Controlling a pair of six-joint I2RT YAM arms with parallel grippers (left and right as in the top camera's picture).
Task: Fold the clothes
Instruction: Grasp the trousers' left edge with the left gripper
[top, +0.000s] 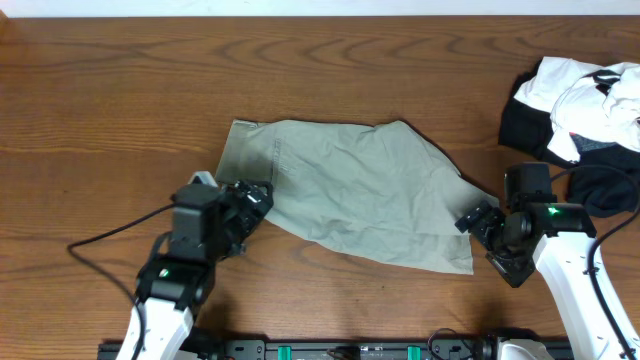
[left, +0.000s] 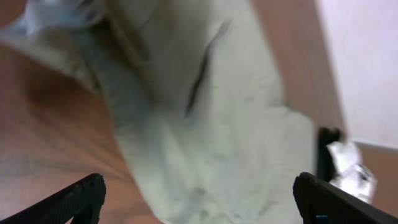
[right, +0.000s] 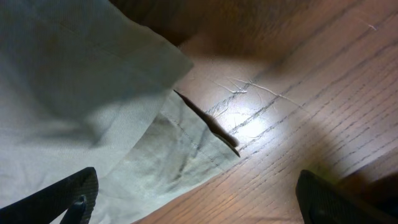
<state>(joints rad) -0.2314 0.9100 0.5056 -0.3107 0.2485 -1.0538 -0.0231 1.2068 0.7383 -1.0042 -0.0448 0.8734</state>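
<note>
Left end effector (top: 255, 197): wide open, with nothing in it. Its two black fingers stand far apart.
Where the left one is: over the near left edge of the clothes (top: 350, 190). I cannot tell if it touches the cloth.
Right end effector (top: 480, 222): wide open too, and it holds nothing.
Where the right one is: just beside the near right corner of the clothes. In the right wrist view that corner lies flat on the wood, in the gap between the two fingers.
Clothes: one grey-beige piece, plain and wrinkly, spread out in the middle of the desk (top: 120, 90). It lies between the two arms.
Edges of the clothes: the left side has a straight stitched band. The near edge slants from the left end effector to the right one. The far edge bumps up to a small peak.
Room around: brown wood shows on the left and along the far side of the desk.
Heap (top: 585, 100): black and white garments piled at the far right edge of the desk, apart from the clothes and just behind the right arm.
Cable (top: 100, 240): a black one curves over the wood by the left arm.
</note>
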